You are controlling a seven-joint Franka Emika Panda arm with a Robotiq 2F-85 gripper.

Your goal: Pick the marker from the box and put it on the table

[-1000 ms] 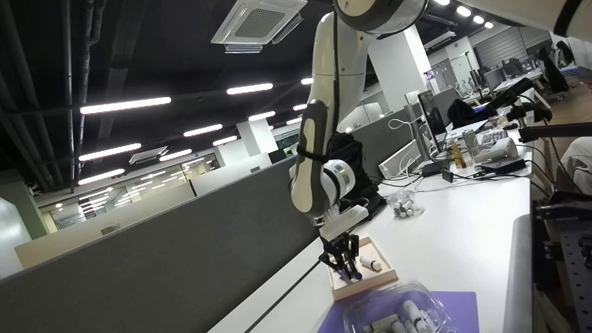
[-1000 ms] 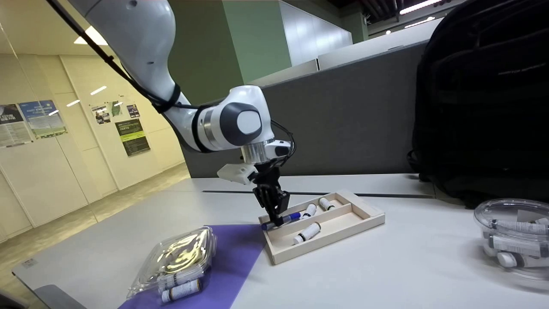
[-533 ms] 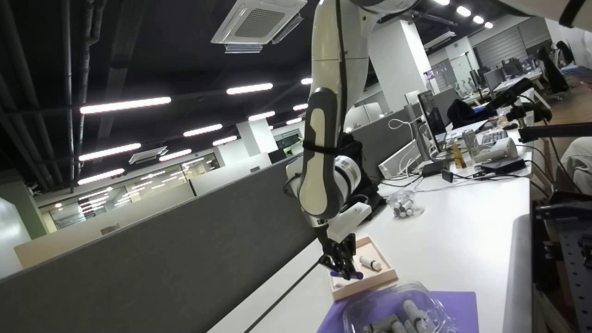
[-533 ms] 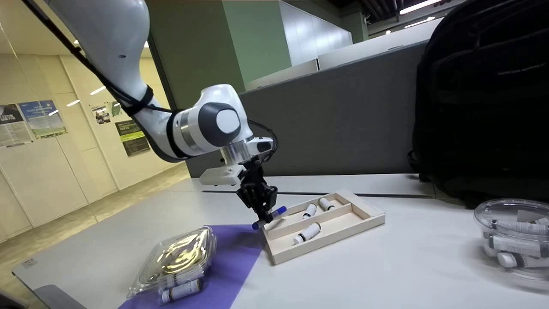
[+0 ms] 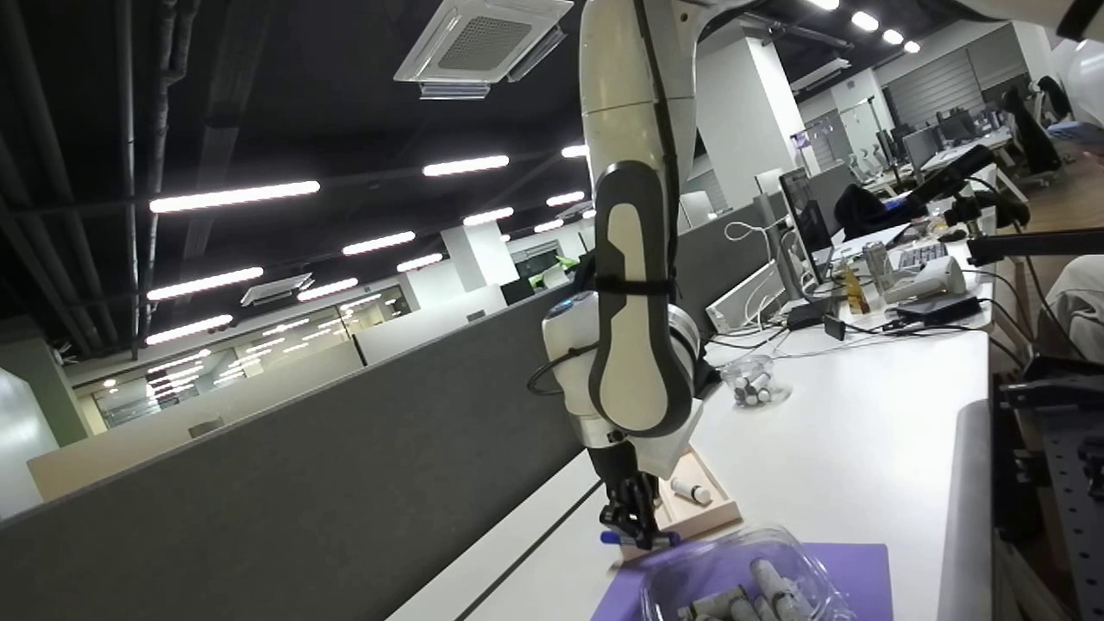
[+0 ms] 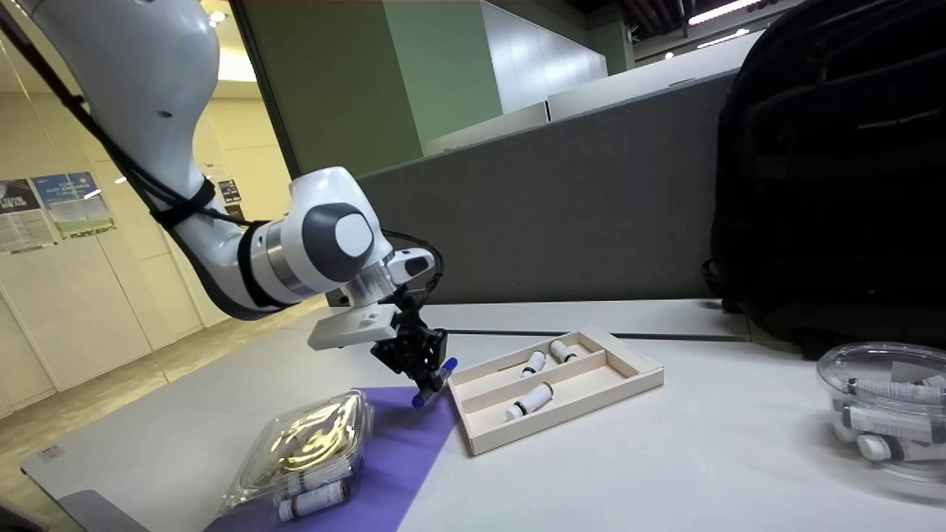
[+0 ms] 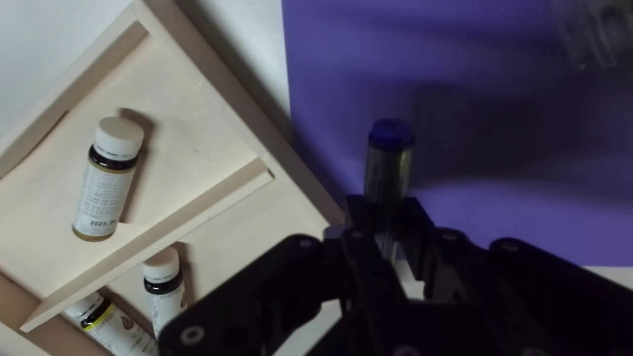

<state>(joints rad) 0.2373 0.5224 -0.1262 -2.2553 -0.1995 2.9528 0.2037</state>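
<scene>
White table (image 6: 665,465), box (image 6: 569,410), purple sheet (image 6: 403,443), backpack (image 6: 835,185)

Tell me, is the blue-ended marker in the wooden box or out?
Out: the gripper holds the marker up, and the wrist view shows it beside the box, with the purple sheet behind.

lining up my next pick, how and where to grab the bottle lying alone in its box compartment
Likely from above, closing across the middle of the lone bottle: it lies on its side, its labelled body is straight-sided, and bare floor of the box shows along both long sides.
</scene>
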